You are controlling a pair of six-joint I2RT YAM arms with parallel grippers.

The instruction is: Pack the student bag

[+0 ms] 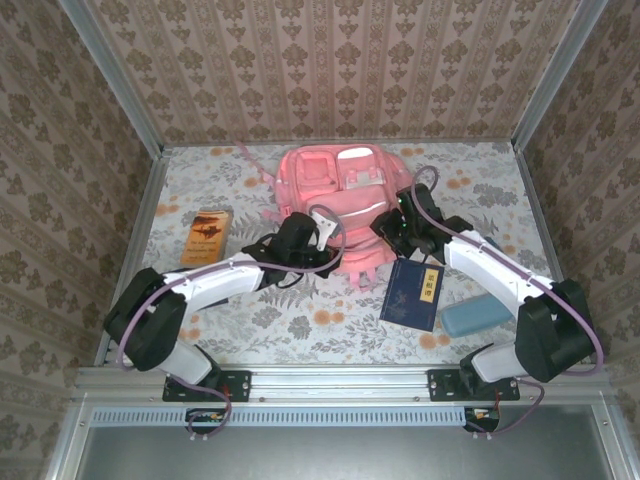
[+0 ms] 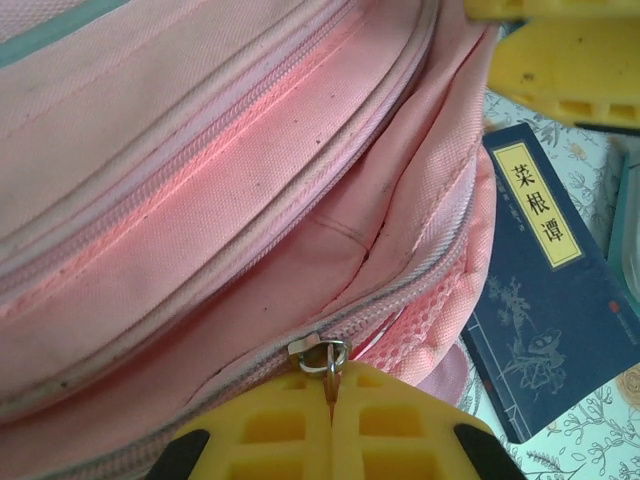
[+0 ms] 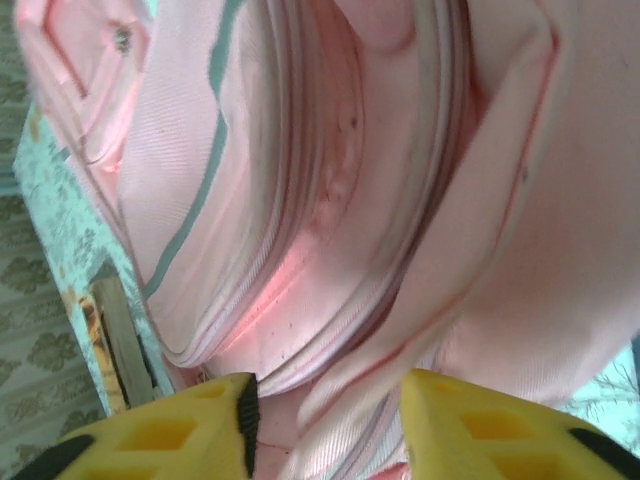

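We see a dark blue book point(image 1: 412, 293) beside a teal pencil case point(image 1: 476, 317), and an orange book point(image 1: 207, 236) well apart on the flowered table point(image 1: 300, 322).

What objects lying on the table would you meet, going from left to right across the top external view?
orange book → student bag → dark blue book → teal pencil case
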